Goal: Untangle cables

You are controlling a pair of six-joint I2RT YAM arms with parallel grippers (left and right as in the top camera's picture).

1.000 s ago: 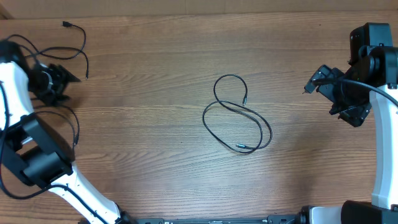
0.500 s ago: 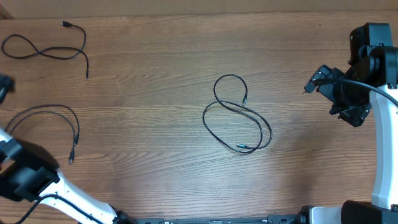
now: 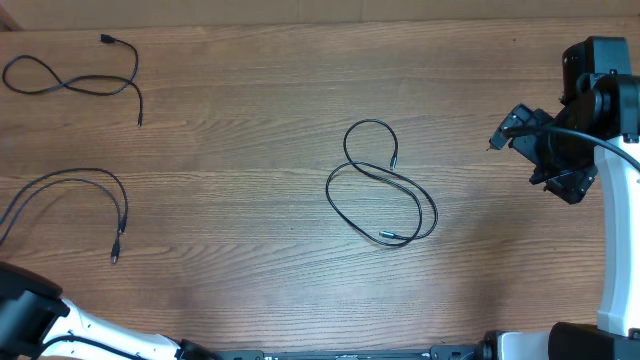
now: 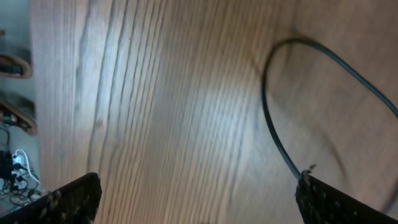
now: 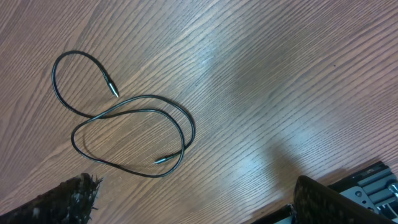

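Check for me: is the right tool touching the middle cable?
Apart. The overhead view shows a wide stretch of bare table between the open right tool and the middle cable.

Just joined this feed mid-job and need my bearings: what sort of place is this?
Likely a robotics lab bench: a wooden table with the left arm and right arm at its sides, and thin black cables spread on it.

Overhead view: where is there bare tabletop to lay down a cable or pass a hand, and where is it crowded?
The widest bare strip of table lies between the left cable and the centre cable. A narrower one runs between the centre cable and the right arm. The far-left side is crowded: the top-left cable and the left cable both lie there.
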